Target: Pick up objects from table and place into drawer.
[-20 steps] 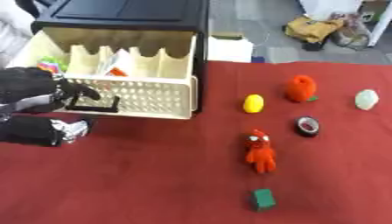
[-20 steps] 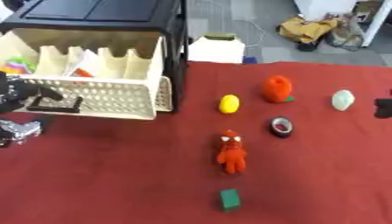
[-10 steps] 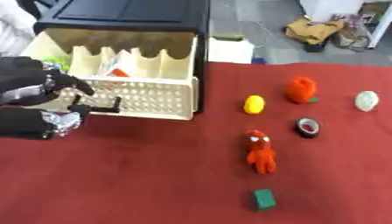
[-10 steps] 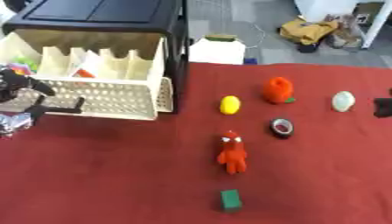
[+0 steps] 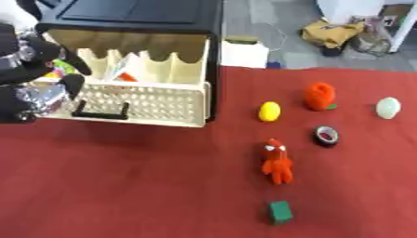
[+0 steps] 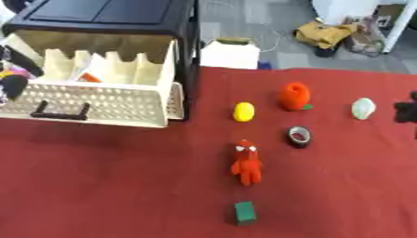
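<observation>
Here the black left hand is hovering at the open cream plastic drawer, fingers open (holding nothing visible). The red plush figure is lying on the red-clothed table; whether the right hand is open, I cannot tell.

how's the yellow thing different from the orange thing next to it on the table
The yellow object is smooth, egg-shaped and smaller. The orange object is bigger, taller, rough-looking, with a bit of green at its base. The yellow one lies nearer the drawer, the orange one farther right. Both rest untouched on the red cloth.
</observation>
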Robot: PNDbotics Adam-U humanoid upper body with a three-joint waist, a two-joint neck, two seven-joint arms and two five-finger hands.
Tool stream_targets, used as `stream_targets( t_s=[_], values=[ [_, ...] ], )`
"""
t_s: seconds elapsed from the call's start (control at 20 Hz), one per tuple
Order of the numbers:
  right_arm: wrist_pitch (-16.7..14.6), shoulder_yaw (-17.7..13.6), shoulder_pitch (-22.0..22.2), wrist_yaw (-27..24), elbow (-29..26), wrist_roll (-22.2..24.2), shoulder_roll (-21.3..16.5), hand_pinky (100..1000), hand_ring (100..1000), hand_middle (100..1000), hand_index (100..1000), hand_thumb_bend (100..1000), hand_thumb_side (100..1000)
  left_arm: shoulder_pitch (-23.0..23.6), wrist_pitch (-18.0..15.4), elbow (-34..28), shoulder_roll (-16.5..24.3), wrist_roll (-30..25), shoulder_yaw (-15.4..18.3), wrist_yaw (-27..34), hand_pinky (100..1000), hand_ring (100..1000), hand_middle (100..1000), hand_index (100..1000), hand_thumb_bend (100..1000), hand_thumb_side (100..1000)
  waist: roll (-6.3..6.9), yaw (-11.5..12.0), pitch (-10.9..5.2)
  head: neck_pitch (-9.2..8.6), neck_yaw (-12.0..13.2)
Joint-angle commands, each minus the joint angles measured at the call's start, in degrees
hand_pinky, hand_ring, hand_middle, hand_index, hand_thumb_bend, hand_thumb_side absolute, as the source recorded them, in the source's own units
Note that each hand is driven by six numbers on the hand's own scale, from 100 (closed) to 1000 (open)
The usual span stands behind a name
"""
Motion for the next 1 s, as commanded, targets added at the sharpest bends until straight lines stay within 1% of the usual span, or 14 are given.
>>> stream_targets(
  t_s=[0.05, 0.1, 0.35, 0.5, 0.65, 0.7, 0.75, 0.8, 0.9, 1.0],
  values=[
    [-0.2, -0.4, -0.2, 0.0, -0.8, -0.3, -0.9, 689, 707, 507, 783, 107, 812, -1.1, -0.3, -0.7, -0.8, 5.6, 1.9, 3.3, 100, 100, 100, 716, 100, 1000, 0.01, 0.2, -1.27, 0.28, -0.4],
    [-0.2, -0.4, -0.2, 0.0, -0.8, -0.3, -1.0, 689, 707, 507, 783, 106, 814, -1.2, -0.3, -0.7, -1.5, 7.7, 2.1, 4.5, 100, 100, 100, 711, 100, 1000, -0.03, 0.3, -1.27, 0.30, -0.4],
    [-0.7, -0.3, -0.2, 0.2, -0.8, -0.5, -1.4, 689, 708, 508, 784, 108, 828, -0.3, 0.5, -0.7, -6.4, 21.9, 3.0, 10.7, 100, 100, 100, 709, 100, 1000, -0.21, 0.2, -1.07, 0.28, -0.7],
    [-1.1, -0.2, -0.2, 0.3, -0.8, -0.6, -1.9, 690, 709, 509, 784, 113, 845, -0.2, 0.7, -0.7, -9.2, 28.4, 3.1, 12.9, 100, 100, 100, 722, 100, 1000, -0.23, 0.1, -0.88, 0.25, -0.9],
    [-1.8, 0.0, 0.0, 0.8, -0.8, -0.9, -3.2, 691, 714, 513, 784, 130, 888, -0.3, 1.4, -0.7, -12.0, 31.7, 2.9, 14.5, 100, 100, 100, 743, 100, 1000, -0.26, 0.0, -0.73, 0.10, -1.1],
    [-2.1, 0.0, 0.1, 1.0, -0.8, -1.1, -3.8, 693, 717, 515, 784, 140, 915, -0.4, 1.4, -0.7, -12.9, 32.4, 2.8, 15.0, 100, 100, 100, 754, 100, 1000, -0.27, 0.0, -0.71, 0.07, -1.2],
    [-2.4, 0.1, 0.3, 1.3, -0.8, -1.4, -4.6, 695, 720, 517, 784, 160, 967, -0.6, 1.3, -0.7, -14.1, 32.9, 2.7, 15.4, 100, 100, 100, 767, 100, 1000, -0.32, 0.0, -0.69, 0.02, -1.2],
    [-2.8, 0.1, 0.4, 1.6, -0.8, -1.8, -5.5, 695, 720, 518, 784, 150, 939, -0.9, 1.1, -0.7, -15.3, 33.2, 2.6, 15.8, 100, 100, 100, 771, 100, 1000, -0.37, 0.0, -0.68, -0.01, -1.3],
    [-3.4, 0.0, 0.6, 2.3, -0.8, -2.7, -7.6, 699, 728, 526, 786, 178, 1000, -1.3, 0.4, -0.7, -18.0, 33.5, 2.3, 16.8, 100, 100, 100, 804, 100, 1000, -0.53, 0.0, -0.68, -0.16, -1.4],
    [-3.8, -0.2, 0.7, 3.0, -0.8, -3.8, -10.0, 701, 735, 532, 788, 214, 1000, -1.5, -0.8, -0.7, -21.0, 33.2, 1.9, 17.7, 100, 100, 100, 834, 100, 1000, -0.65, 0.1, -0.68, -0.41, -1.5]
  ],
)
